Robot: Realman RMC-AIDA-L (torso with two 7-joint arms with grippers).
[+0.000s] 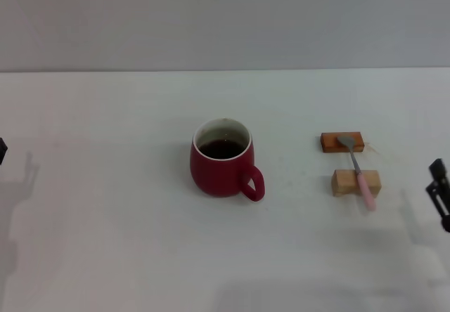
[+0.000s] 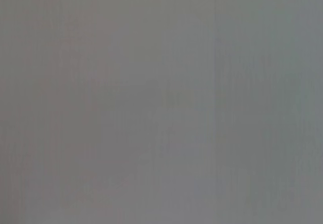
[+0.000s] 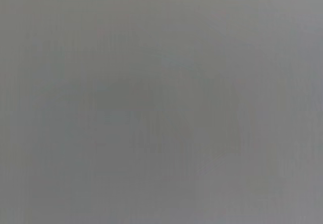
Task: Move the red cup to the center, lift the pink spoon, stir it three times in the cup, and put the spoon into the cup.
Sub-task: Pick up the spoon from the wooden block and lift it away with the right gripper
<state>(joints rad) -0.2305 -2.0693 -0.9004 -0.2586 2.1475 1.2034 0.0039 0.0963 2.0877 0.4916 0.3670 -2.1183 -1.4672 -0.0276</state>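
Sitting near the table's (image 1: pixel 105 256) middle, the red cup (image 1: pixel 221 159) has the pink spoon (image 1: pixel 358 173) at its three o'clock, bridging two wooden blocks (image 1: pixel 356 183), where a clumsy pinch could flip it off; both edge-parked grippers are open.

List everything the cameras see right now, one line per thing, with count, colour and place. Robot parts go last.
Cup: one, dark red with white inside, holding dark liquid, near the table's middle, handle toward the robot's right and front.
Spoon: one, grey metal bowl with pink handle, right of the cup, lying across both blocks.
Far block: one, reddish-brown, under the spoon's bowl.
Near block: one, pale wood, under the spoon's handle.
Table: one, white, filling the head view.
Wall: grey, behind the table.
Left claw: one, black, at the left edge.
Right claw: one, black, at the right edge, right of the blocks.
Both wrist views show only plain grey.
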